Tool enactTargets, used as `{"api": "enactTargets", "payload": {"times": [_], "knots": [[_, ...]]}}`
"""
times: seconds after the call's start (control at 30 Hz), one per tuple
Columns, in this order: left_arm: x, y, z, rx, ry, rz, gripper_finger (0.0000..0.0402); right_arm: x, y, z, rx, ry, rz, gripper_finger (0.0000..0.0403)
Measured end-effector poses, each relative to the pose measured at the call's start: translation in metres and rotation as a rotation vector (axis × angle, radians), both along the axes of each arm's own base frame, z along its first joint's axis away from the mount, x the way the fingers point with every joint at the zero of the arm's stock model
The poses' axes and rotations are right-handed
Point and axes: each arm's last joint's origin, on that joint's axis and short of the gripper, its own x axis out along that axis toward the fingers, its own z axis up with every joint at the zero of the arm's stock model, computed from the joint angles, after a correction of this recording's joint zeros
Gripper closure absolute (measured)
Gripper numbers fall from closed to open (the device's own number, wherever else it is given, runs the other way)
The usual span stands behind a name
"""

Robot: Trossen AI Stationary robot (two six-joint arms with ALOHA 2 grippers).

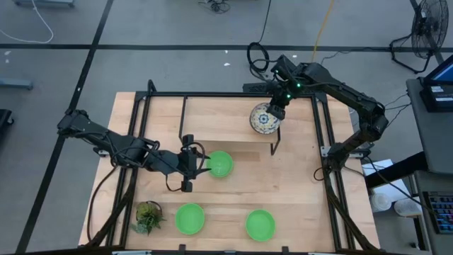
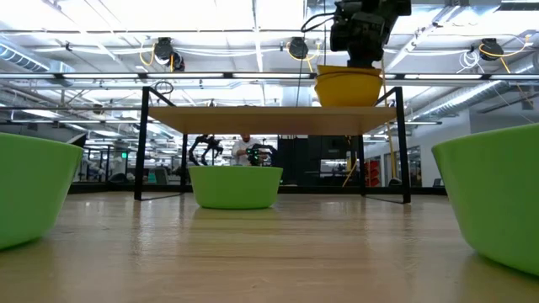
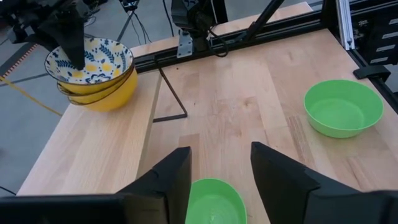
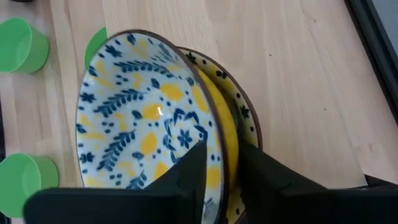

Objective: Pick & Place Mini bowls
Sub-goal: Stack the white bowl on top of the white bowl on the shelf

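Three floral mini bowls stand nested in a stack [image 1: 263, 119] on the raised wooden shelf [image 2: 269, 120] at the table's far side. My right gripper [image 4: 221, 155] stands open from above, astride the top bowl's rim. Three green mini bowls rest on the tabletop: one at mid-table [image 1: 219, 164] and two near the front edge [image 1: 190, 218] [image 1: 260, 224]. My left gripper [image 3: 221, 162] hovers open just left of the mid-table green bowl [image 3: 214, 202], touching nothing. My right gripper has one finger [image 4: 189, 174] inside the top floral bowl and the other [image 4: 264, 171] outside its yellow wall, at the rim [image 4: 217, 134], coming down from above. I cannot tell whether either finger touches it. The bowl sits nested in the stack.
A small spiky potted plant [image 1: 147, 216] stands at the front left corner. The shelf's black metal legs [image 1: 274, 145] and frame rails [image 1: 322, 142] stand around the far half of the table. Bare wood lies between the green bowls.
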Motion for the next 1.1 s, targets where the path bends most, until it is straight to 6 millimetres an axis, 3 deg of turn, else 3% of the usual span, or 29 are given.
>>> {"api": "enactTargets", "payload": {"times": [0.3,0.7,1.1], "knots": [[0.000,0.000,0.000,0.000,0.000,0.000,0.0228,0.004,-0.003,0.002,-0.038,-0.047,0.001,0.0296],[0.000,0.000,0.000,0.000,0.000,0.000,0.0240,0.009,-0.007,0.009,-0.057,-0.107,-0.049,0.0291],[0.000,0.000,0.000,0.000,0.000,0.000,0.0240,0.005,-0.004,0.046,-0.128,-0.209,-0.055,0.0291]]}}
